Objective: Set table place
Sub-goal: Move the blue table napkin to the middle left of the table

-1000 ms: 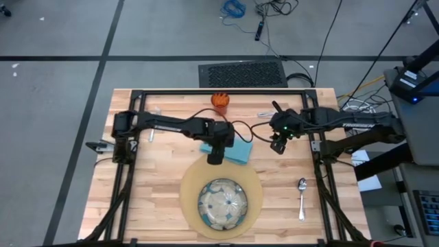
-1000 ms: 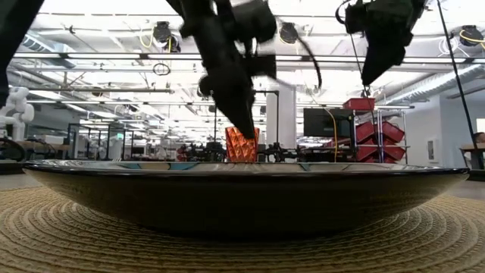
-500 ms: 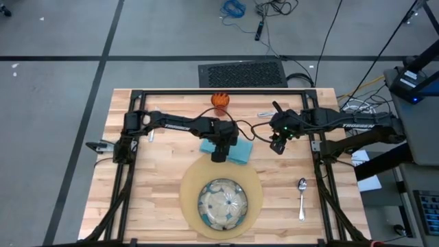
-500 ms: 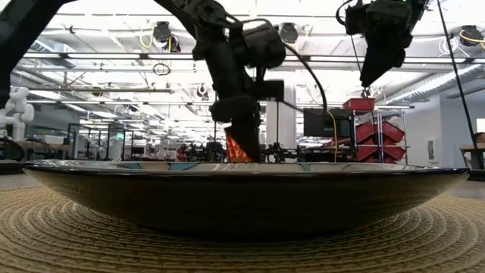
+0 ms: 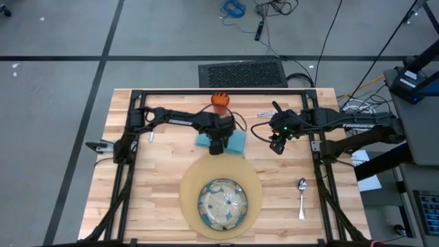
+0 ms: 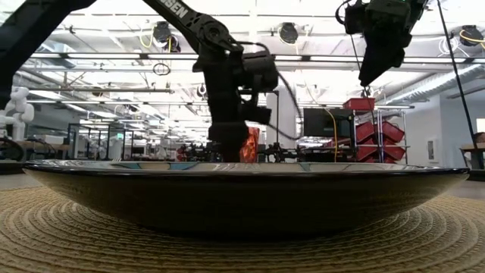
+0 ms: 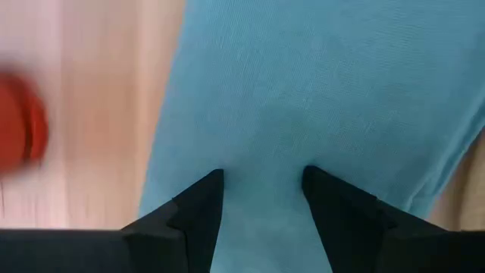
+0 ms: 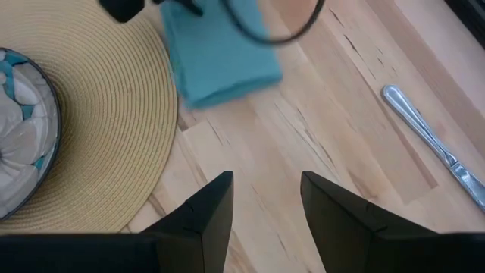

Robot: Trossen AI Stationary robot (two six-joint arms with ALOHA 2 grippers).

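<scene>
A teal napkin (image 5: pixel 234 143) lies flat on the table, just beyond the far rim of the round tan mat (image 5: pixel 188 182). The patterned dish (image 5: pixel 223 204) sits on the mat. My left gripper (image 5: pixel 216 145) is open and points down, low over the napkin (image 7: pixel 318 83). The orange cup (image 5: pixel 219 101) stands upright near the far edge. My right gripper (image 5: pixel 277 145) is open and empty, raised above the table to the right of the napkin. A spoon (image 5: pixel 302 195) lies right of the mat. A knife (image 8: pixel 424 136) lies near the far edge. My left gripper comes at the napkin from above, its open fingertips (image 7: pixel 212 186) on or just over the cloth's flat middle (image 7: pixel 261 163), toward its left edge. I cannot tell whether they touch it. The napkin lies flat on the table.
Black frame rails (image 5: pixel 219 92) run along the table's far edge and both sides. A small metal utensil (image 5: pixel 152 134) lies by the left arm's base. There is bare wood left of the mat and between the mat and the spoon.
My left gripper has gone from over the mat's far rim toward the table's far edge and down, and now sits low over the napkin.
</scene>
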